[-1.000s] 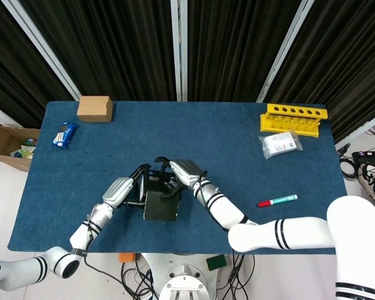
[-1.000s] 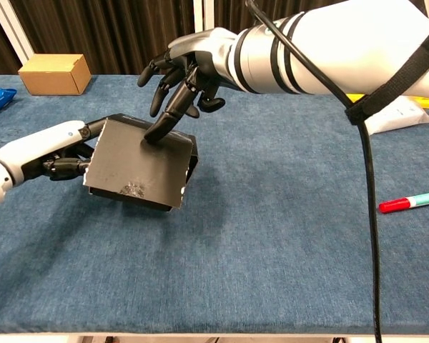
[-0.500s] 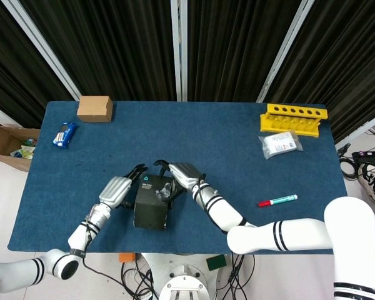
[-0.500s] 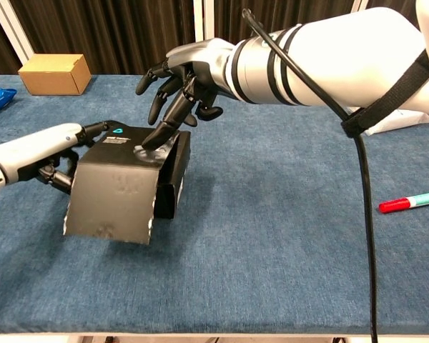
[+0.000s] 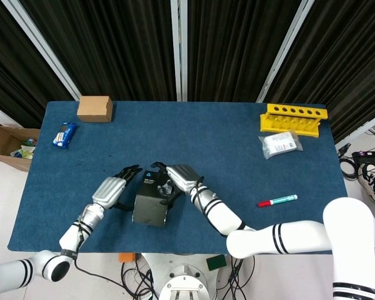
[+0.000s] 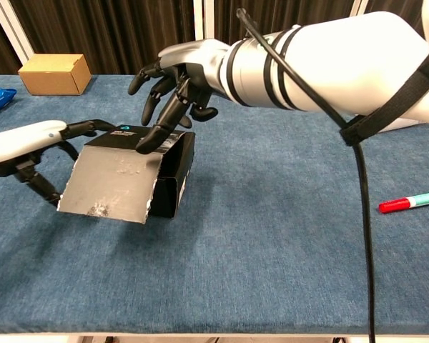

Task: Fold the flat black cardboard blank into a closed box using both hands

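the black box [image 6: 132, 175] sat near the front of the blue desk [image 6: 272, 236], its big flap hanging toward the camera. the right robot hand [image 6: 173, 86] pressed a fingertip on its top, fingers spread. the left robot hand [image 6: 36, 146] was spread wide just beside it, holding nothing.

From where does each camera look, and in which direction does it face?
Head view: high above, looking down on the blue table; both arms, left hand, right hand and the base show.
Chest view: low at the front edge, facing across toward the curtains; left hand and right hand show.
Both share the black box, carton and marker.
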Tool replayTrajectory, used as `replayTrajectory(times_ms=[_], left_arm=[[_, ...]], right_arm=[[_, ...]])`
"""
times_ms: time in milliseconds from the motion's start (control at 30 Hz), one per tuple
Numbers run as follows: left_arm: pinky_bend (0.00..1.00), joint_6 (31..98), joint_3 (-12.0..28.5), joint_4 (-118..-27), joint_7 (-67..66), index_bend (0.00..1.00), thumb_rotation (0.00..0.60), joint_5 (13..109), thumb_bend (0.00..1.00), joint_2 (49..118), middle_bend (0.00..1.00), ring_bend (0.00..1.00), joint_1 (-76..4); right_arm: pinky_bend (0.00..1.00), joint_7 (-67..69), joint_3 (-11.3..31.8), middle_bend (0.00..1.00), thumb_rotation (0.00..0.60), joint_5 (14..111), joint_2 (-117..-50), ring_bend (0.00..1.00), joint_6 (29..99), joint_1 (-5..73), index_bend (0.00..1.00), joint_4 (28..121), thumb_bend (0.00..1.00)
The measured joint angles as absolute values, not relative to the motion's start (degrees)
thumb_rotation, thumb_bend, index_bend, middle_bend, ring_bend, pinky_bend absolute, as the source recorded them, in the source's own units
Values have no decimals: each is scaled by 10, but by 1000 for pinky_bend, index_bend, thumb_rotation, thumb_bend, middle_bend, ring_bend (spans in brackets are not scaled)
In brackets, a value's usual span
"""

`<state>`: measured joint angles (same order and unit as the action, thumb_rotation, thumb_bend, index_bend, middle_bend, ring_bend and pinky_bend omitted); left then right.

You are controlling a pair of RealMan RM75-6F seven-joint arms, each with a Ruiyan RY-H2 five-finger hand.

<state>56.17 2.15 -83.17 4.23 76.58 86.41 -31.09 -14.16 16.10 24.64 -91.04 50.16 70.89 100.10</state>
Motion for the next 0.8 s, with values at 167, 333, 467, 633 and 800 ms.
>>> replayTrajectory(times_ms=[167,333,467,633,800], left_arm=[[266,579,18,-853,1,28,600,747,21,839,0,12,-295],[270,609,20,-872,-32,28,600,726,20,815,0,12,-273],[274,607,21,-882,-28,28,600,720,20,805,0,12,-268],[278,601,24,-881,-19,28,600,725,20,804,0,12,-269],[278,600,27,-876,-6,27,600,733,20,807,0,12,-269]], right_arm=[[1000,-161,159,346,600,251,-926,743,522,714,205,1003,26],[1000,-197,147,345,600,265,-952,743,567,719,216,1003,26],[1000,-245,126,345,600,295,-994,743,622,720,225,986,26],[1000,-299,97,345,600,354,-1042,743,669,718,241,939,32],[1000,-334,68,352,600,422,-1072,749,692,705,268,887,46]])
